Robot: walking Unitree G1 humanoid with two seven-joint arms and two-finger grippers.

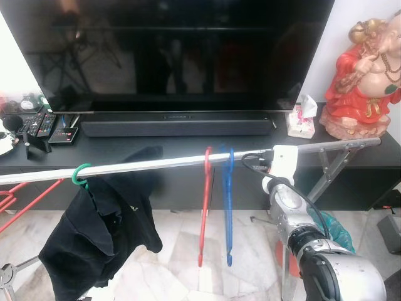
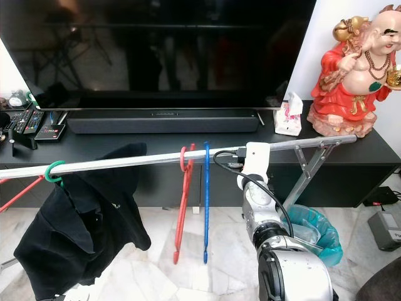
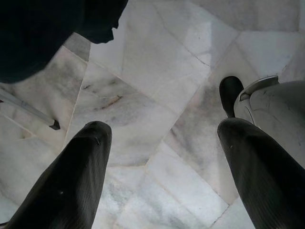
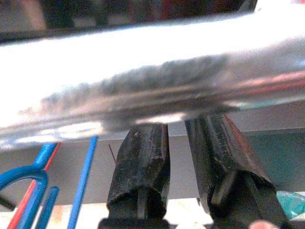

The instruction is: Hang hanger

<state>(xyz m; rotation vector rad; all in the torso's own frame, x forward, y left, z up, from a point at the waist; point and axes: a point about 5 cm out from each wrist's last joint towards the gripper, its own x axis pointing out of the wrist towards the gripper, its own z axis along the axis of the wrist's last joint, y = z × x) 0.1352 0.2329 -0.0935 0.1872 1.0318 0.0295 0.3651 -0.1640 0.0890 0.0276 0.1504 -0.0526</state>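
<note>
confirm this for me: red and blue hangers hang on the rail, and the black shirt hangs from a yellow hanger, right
Not quite. The black shirt hangs from a green hanger, as the right eye view shows. The red hanger and blue hanger do hang on the rail.

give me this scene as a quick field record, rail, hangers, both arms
rail: silver rail running across in front of the TV stand
hangers on rail: red hanger, blue hanger, green hanger carrying a black garment
right gripper: raised to the rail beside the blue hanger, jaws narrowly parted with nothing between them
left gripper: pointing down at the marble floor, jaws open, nothing held
task state: no hanger in either gripper
</note>
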